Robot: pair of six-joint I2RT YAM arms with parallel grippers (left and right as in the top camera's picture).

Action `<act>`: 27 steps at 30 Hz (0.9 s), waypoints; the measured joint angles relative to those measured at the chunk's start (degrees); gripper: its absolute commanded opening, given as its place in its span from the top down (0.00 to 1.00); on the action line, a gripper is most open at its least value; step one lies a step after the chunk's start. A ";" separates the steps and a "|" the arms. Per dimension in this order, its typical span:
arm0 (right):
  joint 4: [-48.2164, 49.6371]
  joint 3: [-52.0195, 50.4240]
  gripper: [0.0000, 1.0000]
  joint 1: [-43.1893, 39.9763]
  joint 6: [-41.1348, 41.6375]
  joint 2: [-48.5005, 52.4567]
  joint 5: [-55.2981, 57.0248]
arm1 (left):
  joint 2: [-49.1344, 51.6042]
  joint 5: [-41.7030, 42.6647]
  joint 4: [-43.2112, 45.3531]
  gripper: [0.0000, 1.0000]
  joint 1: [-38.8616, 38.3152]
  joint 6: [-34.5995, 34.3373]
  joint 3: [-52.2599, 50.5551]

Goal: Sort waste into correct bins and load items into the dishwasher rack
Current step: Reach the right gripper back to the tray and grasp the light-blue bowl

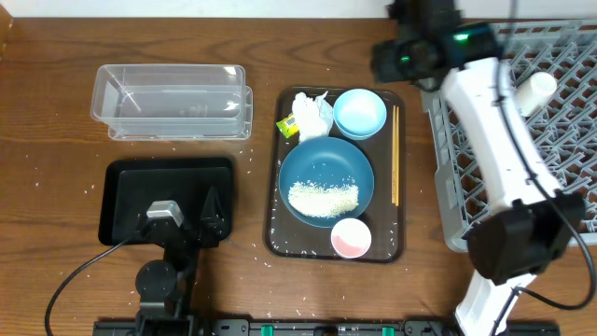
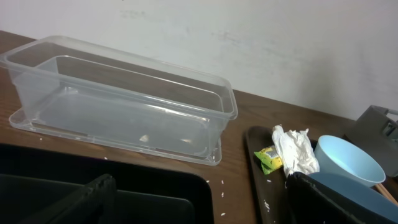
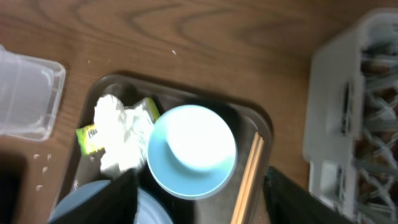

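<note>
the left pincer (image 2: 199, 180) hangs over the flat black tray (image 1: 126, 201) at the lower left of the overhead view. its fingers are spread as wide as they go, with nothing held. above it in the frame, the clear tub (image 1: 173, 101) sits on the counter (image 1: 56, 112).

the right pincer (image 3: 200, 176) is over the top end of the brown serving tray (image 1: 284, 241). its fingers stand well apart with nothing gripped between them. the small light-blue bowl (image 3: 191, 149) sits upright on the tray, straight below the pincer.

left of the bowl lies the crumpled white tissue (image 1: 312, 110), touching the yellow-green wrapper (image 1: 288, 125) at its lower left. the chopsticks (image 1: 395, 154) lie side by side along the tray's right edge. the dark-blue dish (image 1: 326, 163) fills the middle of the tray, with the heap of rice (image 1: 324, 198) in its lower half. the pink cup (image 1: 351, 238) stands just below the dish. stray grains are scattered on the counter around the tray.

the grey rack (image 1: 446, 168) takes up the right side of the frame, partly covered by the white right arm (image 1: 499, 140). the white cup (image 1: 534, 91) is in the rack's upper part, seemingly lying on its side.
</note>
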 measured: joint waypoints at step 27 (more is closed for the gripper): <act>1.07 0.00 0.70 10.14 4.04 18.99 5.35 | 0.00 0.00 0.00 0.10 0.00 0.00 0.00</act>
